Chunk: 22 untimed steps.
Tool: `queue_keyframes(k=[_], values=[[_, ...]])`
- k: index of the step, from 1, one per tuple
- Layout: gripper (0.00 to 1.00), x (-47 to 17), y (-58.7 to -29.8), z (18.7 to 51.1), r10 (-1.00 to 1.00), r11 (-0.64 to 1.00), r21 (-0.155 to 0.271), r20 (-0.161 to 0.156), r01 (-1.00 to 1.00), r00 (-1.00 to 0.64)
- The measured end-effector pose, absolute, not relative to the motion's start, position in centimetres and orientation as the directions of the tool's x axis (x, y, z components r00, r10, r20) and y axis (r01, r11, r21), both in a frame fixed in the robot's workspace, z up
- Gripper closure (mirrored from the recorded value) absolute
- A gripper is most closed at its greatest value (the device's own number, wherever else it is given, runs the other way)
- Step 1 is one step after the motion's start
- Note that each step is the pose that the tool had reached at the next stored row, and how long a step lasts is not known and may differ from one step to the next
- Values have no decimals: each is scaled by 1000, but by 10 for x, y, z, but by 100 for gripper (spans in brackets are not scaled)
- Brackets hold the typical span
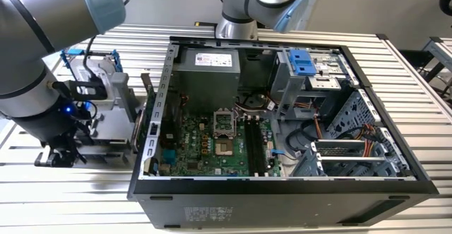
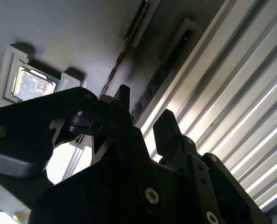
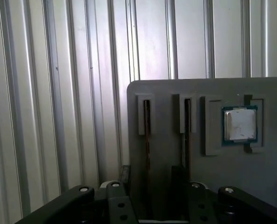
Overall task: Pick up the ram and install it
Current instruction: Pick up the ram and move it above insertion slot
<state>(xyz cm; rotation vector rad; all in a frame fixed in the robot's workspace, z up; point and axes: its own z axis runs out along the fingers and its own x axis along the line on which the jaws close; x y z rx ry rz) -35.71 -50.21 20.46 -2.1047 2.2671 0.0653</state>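
Two thin sticks standing edge-on in a grey holder, each in its own narrow slot. In the first wrist view, the ram in the slot farther from the square silver chip, and a second stick between ram and chip. Claw open, with black fingers well apart, low over the near edge of the holder. Ram in line with the gap between the fingers, not lifted, sitting in its slot. Not possible to tell about any contact between fingers and ram. Behind the holder, the grey ribs of the desk.

In the second wrist view, the same claw from the opposite side, very near to the lens. Chip pale and shining in its recess. Second stick next to it as a thin brown edge. The ram as a dark strip leading toward the gap between the fingers. Bright desk ribs just beside the holder.

In the exterior view, much more of the scene. Arm bent down at the exterior view's left, over the holder. Open computer case in the middle of the frame, lying on the desk. Green motherboard inside it, in the lower middle. Long black slots on the board, well apart from the claw and the ram.
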Motion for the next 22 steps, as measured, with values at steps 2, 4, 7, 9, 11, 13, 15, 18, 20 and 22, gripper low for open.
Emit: queue_keyframes(k=[2, 4, 7, 9, 11, 13, 15, 18, 20, 22], values=[[0, -357, -502, 202, -995, 75, -1, -63, -997, -74], [0, -357, -502, 199, -995, 75, -1, -64, -997, -74], [0, -357, -502, 196, -995, 75, -1, -63, -997, -74], [0, -357, -502, 196, -995, 75, -1, -63, -997, -74], [0, -357, -502, 196, -995, 75, -1, -63, -997, -74], [0, -357, -502, 196, -995, 75, -1, -63, -997, -74], [0, -357, -502, 196, -995, 75, -1, -64, -997, -74], [0, -357, -502, 196, -995, 75, -1, -64, -997, -74], [0, -357, -502, 196, -995, 75, -1, -64, -997, -74], [0, -357, -502, 196, -995, 75, -1, -64, -997, -74]])
